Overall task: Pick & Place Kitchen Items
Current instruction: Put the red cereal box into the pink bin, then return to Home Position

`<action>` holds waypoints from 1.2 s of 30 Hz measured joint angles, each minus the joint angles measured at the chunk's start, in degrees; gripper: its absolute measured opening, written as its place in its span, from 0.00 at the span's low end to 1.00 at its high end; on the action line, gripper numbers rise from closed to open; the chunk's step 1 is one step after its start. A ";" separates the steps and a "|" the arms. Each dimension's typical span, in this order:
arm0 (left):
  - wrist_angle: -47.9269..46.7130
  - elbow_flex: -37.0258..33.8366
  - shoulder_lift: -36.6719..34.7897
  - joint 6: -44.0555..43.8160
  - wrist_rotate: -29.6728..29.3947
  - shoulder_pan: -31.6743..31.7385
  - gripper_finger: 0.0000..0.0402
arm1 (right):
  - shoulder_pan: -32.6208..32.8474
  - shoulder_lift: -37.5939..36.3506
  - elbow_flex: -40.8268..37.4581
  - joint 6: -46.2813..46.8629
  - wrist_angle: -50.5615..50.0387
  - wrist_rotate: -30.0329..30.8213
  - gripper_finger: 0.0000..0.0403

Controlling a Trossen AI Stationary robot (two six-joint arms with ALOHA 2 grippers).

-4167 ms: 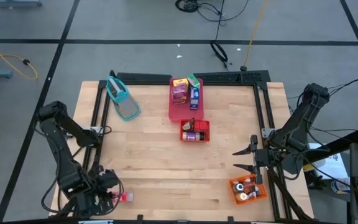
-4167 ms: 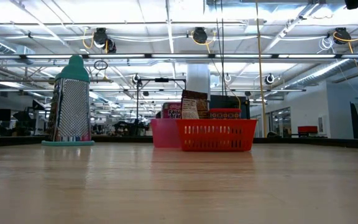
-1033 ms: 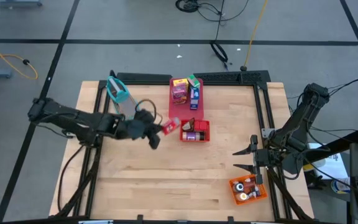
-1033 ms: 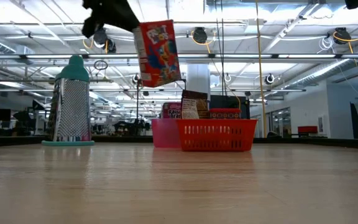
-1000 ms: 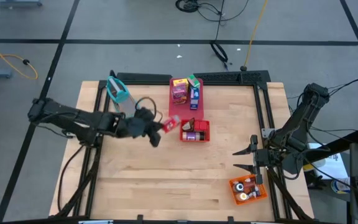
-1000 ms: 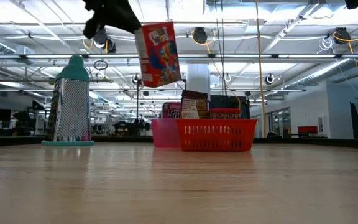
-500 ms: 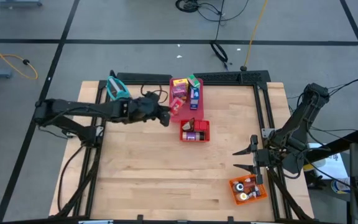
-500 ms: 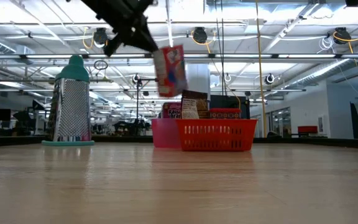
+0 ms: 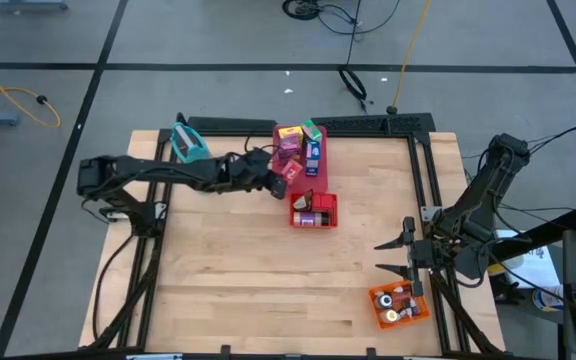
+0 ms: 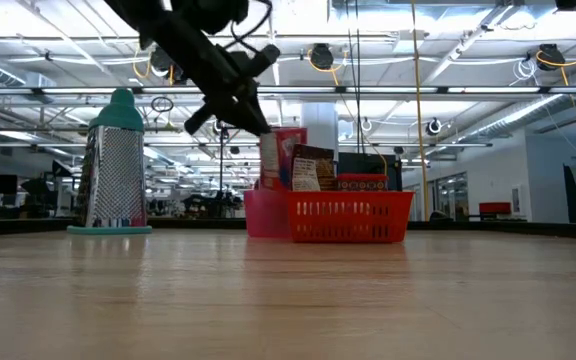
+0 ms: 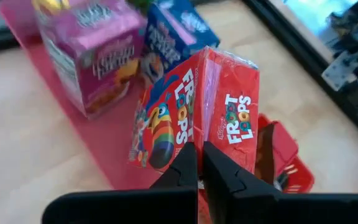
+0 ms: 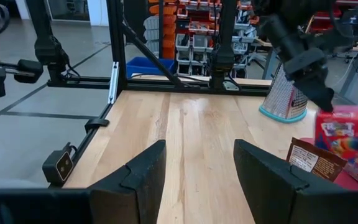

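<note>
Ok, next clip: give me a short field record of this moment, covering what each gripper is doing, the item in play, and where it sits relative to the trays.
left gripper: shut on red Froot Loops carton, at the pink tray
carton position: upright, low over the tray's near end, beside the purple carton and blue carton
red basket: just in front of the pink tray
right gripper: open, waiting near the orange bin
grater: standing at the table's far left

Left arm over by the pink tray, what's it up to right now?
The left gripper is shut on the top edge of a red cereal box and holds it over the pink tray, beside a pink box and a blue box standing there. The right gripper waits open near the orange bin at the table's right edge.
</note>
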 joint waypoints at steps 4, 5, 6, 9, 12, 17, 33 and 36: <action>1.39 0.00 1.52 -0.07 3.49 0.93 0.00 | -0.01 0.00 0.00 0.00 -0.08 0.00 0.45; 1.23 0.00 1.56 -0.10 4.03 1.07 0.01 | -0.01 0.00 0.00 0.00 -0.21 0.00 0.45; 0.84 0.00 1.47 -0.08 4.15 1.19 0.02 | 0.01 -0.02 0.00 0.00 -0.18 0.02 0.45; 1.02 0.00 1.47 -0.09 3.86 1.22 0.08 | 0.00 0.00 0.00 -0.18 -0.26 0.00 0.45; 1.44 0.00 1.47 0.19 3.70 1.23 0.16 | 0.00 0.00 0.00 -0.20 -0.26 0.00 0.45; 1.03 0.00 1.47 0.48 3.67 1.22 0.29 | 0.01 0.00 0.00 -0.20 -0.22 0.00 0.45; -10.29 -1.20 -4.11 13.95 4.66 -4.28 0.38 | 0.01 -2.31 -0.04 4.13 -4.39 0.50 0.45; -8.98 -2.90 -7.45 14.71 -7.42 -7.59 0.38 | 0.14 -6.80 -0.31 6.98 -10.45 1.87 0.45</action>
